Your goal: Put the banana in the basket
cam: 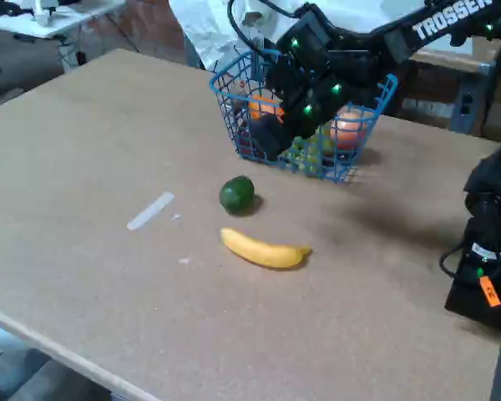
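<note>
The yellow banana (264, 251) lies flat on the brown table, near the middle of the fixed view. Behind it, toward the far edge, stands the blue wire basket (223, 84). My black arm reaches in from the upper right, and its gripper (268, 134) hangs low over the left half of the basket, well away from the banana. The fingers merge into one dark mass against the wire, so I cannot make out how they stand or whether anything is held.
A dark green lime (236, 194) sits between the banana and the basket. The basket holds two orange fruits (349, 126) and green grapes (312, 155). A white strip (150, 210) lies to the left. The arm's base (484, 259) stands at the right edge.
</note>
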